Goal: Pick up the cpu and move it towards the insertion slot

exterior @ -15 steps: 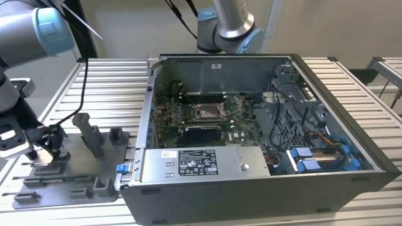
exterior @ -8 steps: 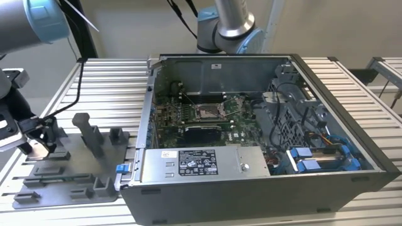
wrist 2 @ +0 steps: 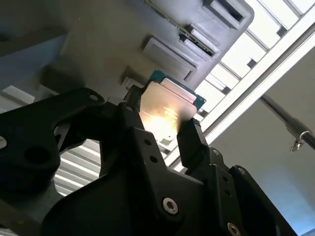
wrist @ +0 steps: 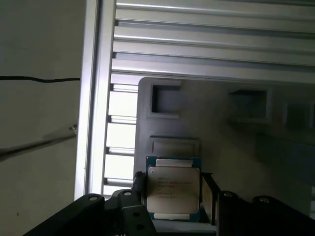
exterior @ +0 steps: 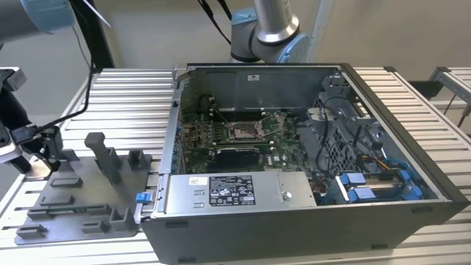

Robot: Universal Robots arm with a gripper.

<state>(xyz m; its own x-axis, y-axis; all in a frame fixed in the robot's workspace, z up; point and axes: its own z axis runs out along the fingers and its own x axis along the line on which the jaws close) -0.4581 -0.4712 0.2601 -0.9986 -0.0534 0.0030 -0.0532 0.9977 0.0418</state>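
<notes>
Two jaws are clamped on opposite edges of the cpu (wrist: 173, 189), which is held flat just over the grey tray (exterior: 81, 221). The insertion slot (exterior: 246, 131) is located well apart, toward the exterior view's right, inside the open case (exterior: 294, 234).

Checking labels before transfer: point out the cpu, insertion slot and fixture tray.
silvery square cpu chip (wrist: 173, 189): first wrist view, middle of metal top.
silver-framed square insertion slot (exterior: 243, 131): exterior view, socket centre.
grey plastic fixture tray (exterior: 85, 193): exterior view, bare flat base.
</notes>
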